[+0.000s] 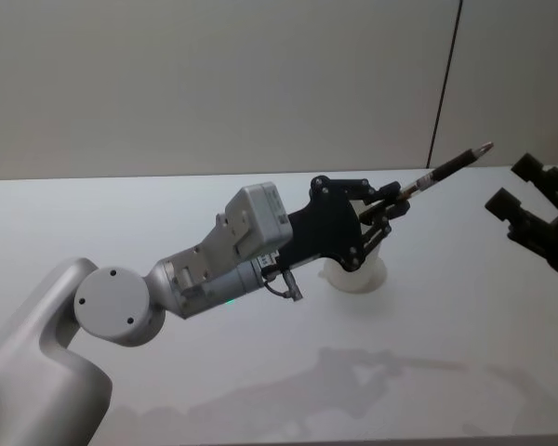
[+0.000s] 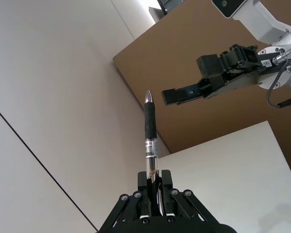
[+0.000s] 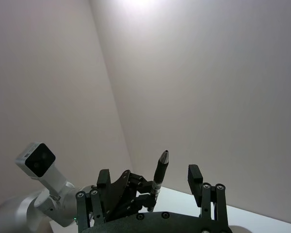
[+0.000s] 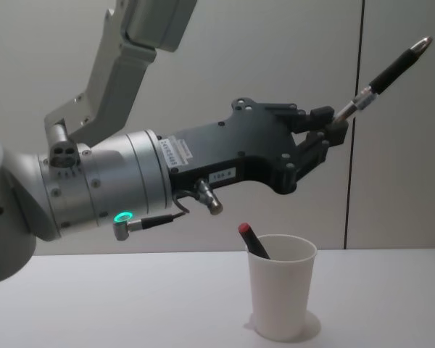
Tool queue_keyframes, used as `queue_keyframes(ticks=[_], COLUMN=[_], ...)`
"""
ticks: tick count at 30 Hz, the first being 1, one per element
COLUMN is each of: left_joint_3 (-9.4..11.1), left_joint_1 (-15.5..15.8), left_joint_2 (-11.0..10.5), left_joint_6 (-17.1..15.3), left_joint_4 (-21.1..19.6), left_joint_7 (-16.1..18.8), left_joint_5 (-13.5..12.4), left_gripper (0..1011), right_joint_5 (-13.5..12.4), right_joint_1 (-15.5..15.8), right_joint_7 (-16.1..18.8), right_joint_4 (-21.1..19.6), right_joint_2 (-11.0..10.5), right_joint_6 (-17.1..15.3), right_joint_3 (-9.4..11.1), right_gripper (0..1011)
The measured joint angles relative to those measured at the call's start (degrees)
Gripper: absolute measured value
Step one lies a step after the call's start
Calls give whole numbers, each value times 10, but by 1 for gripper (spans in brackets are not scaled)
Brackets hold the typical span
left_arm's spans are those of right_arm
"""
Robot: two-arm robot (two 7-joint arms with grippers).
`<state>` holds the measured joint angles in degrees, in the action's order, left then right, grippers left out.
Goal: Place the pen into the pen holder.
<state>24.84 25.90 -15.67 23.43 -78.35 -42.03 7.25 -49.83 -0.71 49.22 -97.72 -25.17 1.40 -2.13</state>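
My left gripper (image 1: pixel 400 197) is shut on the lower end of a black and clear pen (image 1: pixel 451 167), which slants up and to the right. In the chest view the pen (image 4: pixel 388 72) and left gripper (image 4: pixel 337 123) hang well above the pen holder (image 4: pixel 279 297), a white paper cup standing upright on the table. In the head view the left gripper partly hides the cup (image 1: pixel 353 277). The left wrist view looks straight up the pen (image 2: pixel 149 131). My right gripper (image 1: pixel 513 186) hovers open at the far right, close to the pen's tip, holding nothing.
A dark pen with a red end (image 4: pixel 252 241) leans inside the cup. The white table (image 4: pixel 94 304) spreads around the cup, with a grey wall behind it. The left arm's silver forearm (image 1: pixel 205 269) stretches across the left middle.
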Motion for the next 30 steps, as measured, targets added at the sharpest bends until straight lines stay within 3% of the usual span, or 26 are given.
queue_keyframes(ticks=[30], left_joint_3=[0], left_joint_1=[0], left_joint_2=[0], left_joint_6=[0], left_joint_4=[0], left_joint_7=[0], left_joint_5=[0], left_gripper=[175], right_joint_5=[36], right_joint_1=[-46], right_joint_7=[-40], right_joint_4=[32], right_joint_2=[41], right_joint_6=[1], right_joint_3=[-47], right_gripper=[998])
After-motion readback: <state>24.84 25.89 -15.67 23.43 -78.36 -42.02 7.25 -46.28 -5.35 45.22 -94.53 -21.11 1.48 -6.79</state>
